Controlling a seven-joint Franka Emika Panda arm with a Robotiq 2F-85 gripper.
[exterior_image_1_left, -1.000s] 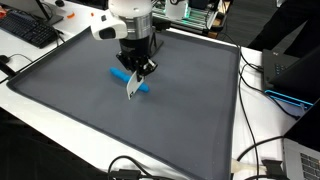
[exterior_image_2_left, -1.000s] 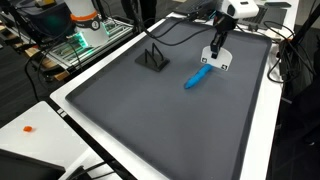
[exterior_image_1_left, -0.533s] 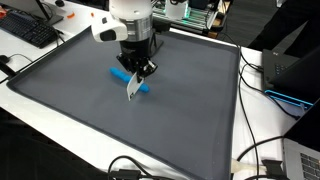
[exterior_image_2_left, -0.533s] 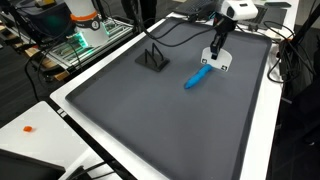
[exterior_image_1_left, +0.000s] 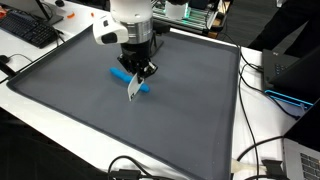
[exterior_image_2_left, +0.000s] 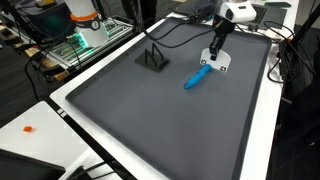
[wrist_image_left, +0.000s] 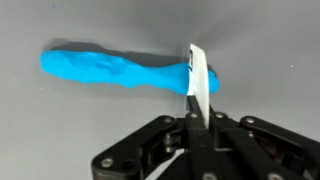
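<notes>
The gripper (exterior_image_1_left: 141, 71) is matte black, with linkage bars beside its slim fingers (wrist_image_left: 212, 130). Above the fingers, the arm (exterior_image_1_left: 128, 12) is white and rounded.

A dark grey mat (exterior_image_1_left: 170, 120) is covering most of a white table (exterior_image_1_left: 70, 137), with a black keyboard (exterior_image_1_left: 28, 30) lying off one far corner. Black cables (exterior_image_1_left: 255, 150) are trailing along one side edge, and a shelf (exterior_image_2_left: 85, 35) is glowing green beyond another.
</notes>
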